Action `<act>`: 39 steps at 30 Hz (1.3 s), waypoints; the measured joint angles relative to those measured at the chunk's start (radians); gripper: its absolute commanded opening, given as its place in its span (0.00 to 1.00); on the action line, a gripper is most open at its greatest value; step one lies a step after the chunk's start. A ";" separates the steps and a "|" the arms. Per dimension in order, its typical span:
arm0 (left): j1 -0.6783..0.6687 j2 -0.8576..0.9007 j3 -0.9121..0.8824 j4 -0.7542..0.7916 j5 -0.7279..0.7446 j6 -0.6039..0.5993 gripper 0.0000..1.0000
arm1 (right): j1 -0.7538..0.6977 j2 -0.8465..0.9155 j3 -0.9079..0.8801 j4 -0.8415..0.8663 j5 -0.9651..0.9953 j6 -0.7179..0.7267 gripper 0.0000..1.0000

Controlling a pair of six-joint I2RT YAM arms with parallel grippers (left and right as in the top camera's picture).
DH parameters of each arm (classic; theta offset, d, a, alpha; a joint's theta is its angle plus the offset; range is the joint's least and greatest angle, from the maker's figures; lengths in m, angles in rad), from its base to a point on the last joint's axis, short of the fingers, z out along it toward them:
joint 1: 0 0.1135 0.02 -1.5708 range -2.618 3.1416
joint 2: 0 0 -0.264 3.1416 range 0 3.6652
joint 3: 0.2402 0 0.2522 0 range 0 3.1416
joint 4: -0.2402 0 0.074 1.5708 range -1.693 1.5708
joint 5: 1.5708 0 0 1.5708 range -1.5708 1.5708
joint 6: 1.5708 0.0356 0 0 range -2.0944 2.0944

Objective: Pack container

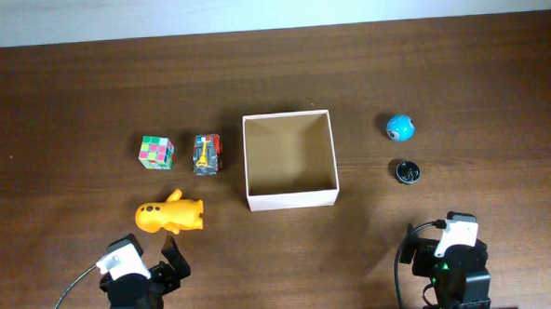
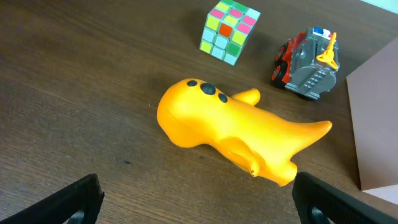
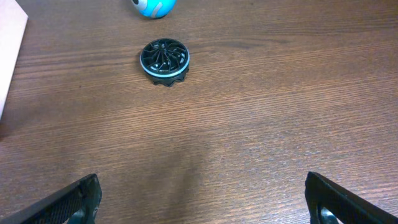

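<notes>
The container (image 1: 292, 200), a square white-walled box with a tan inside, stands open and empty at the table's middle; its wall shows in the left wrist view (image 2: 376, 124). Left of it are a yellow toy animal (image 1: 169, 215) (image 2: 230, 129), a colourful cube (image 1: 156, 151) (image 2: 229, 30) and a grey-and-red toy vehicle (image 1: 207, 154) (image 2: 308, 62). Right of it are a blue ball (image 1: 399, 127) (image 3: 153, 6) and a black round disc (image 1: 407, 172) (image 3: 164, 61). My left gripper (image 1: 169, 266) (image 2: 199, 208) is open, just short of the yellow toy. My right gripper (image 1: 429, 250) (image 3: 202, 208) is open and empty.
A pale wall strip runs along the table's far edge (image 1: 269, 8). Bare dark wood lies between the grippers and in front of the container.
</notes>
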 measured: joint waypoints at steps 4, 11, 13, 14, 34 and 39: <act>-0.126 0.472 0.163 0.075 -0.115 -0.026 0.99 | -0.003 -0.035 -0.028 0.141 -0.161 -0.022 0.99; -0.143 0.636 0.187 0.069 -0.195 -0.045 0.99 | -0.004 -0.035 -0.029 0.148 -0.269 -0.037 0.99; -0.143 0.635 0.187 0.069 -0.201 -0.046 0.99 | -0.004 -0.035 -0.029 0.148 -0.279 -0.040 0.99; -0.143 0.635 0.187 0.069 -0.204 -0.046 0.99 | -0.004 -0.035 -0.029 0.148 -0.285 -0.041 0.99; -0.143 0.635 0.187 0.069 -0.216 -0.046 0.99 | -0.004 -0.035 -0.029 0.148 -0.296 -0.045 0.99; -0.143 0.635 0.187 0.069 -0.216 -0.046 0.99 | -0.004 -0.035 -0.029 0.148 -0.296 -0.045 0.98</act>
